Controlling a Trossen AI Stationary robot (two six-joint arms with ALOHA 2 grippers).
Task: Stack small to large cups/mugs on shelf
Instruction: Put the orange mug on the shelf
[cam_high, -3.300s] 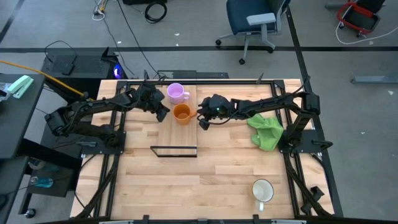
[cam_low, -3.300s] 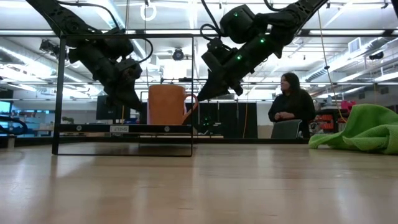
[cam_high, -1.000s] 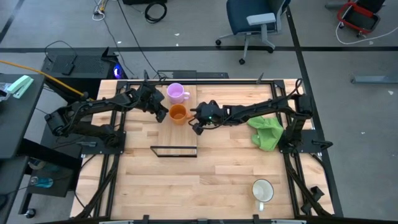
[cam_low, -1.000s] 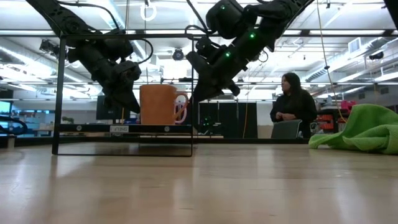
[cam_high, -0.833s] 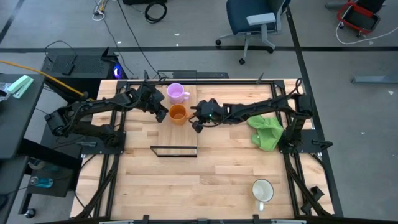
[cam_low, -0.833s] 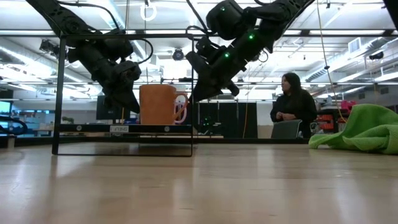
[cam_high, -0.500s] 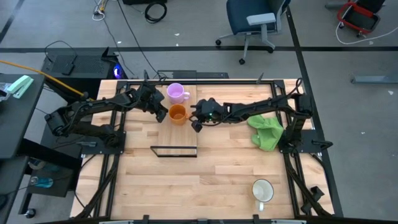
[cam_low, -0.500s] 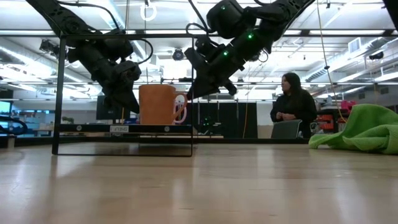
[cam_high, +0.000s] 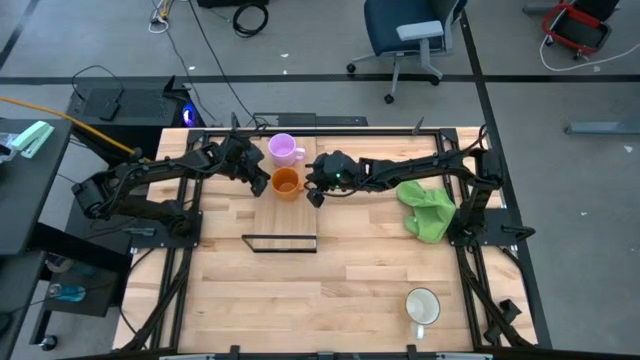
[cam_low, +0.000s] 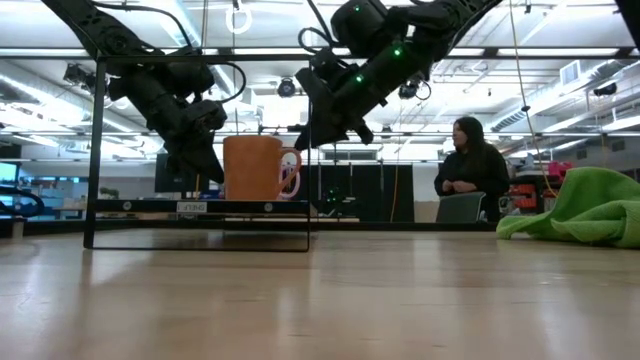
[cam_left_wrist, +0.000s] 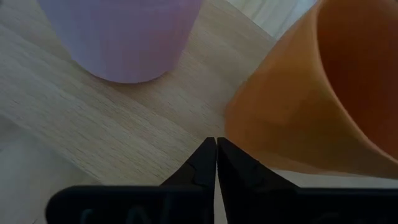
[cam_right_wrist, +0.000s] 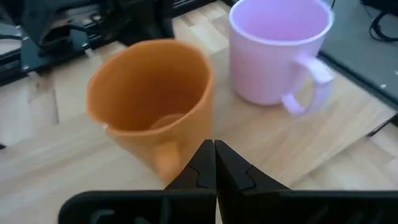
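Observation:
The orange mug (cam_high: 286, 181) stands upright on the light-wood shelf (cam_high: 290, 222), its handle toward the table's right. The light purple mug (cam_high: 283, 149) stands upright just beyond it, toward the far edge. The white mug (cam_high: 422, 305) sits far off near the table's near right corner. My left gripper (cam_high: 264, 184) is shut, low at the orange mug's left side (cam_left_wrist: 249, 124). My right gripper (cam_high: 314, 197) is shut and hovers just right of the orange mug, a little above its handle (cam_right_wrist: 165, 158). In the low view the orange mug (cam_low: 252, 168) hides the purple one. My left gripper (cam_left_wrist: 216, 142) has its shut fingertips right at the foot of the orange mug's left wall (cam_left_wrist: 233, 134), coming slanting down from the table's left. I cannot tell whether they touch it. The mug stands flat on the shelf.
A crumpled green cloth (cam_high: 428, 212) lies on the table's right side under the right arm. The shelf's thin black frame (cam_high: 280, 243) stands at its near end. Bare butcher-block tabletop (cam_high: 330, 290) spreads over the near half. A person (cam_low: 470, 170) sits in the room beyond.
My right gripper, staying shut, has risen a little and drawn toward the table's left, from beside the orange mug's handle to just above it. The orange mug has shifted a little to the left, and the left gripper has kept still.

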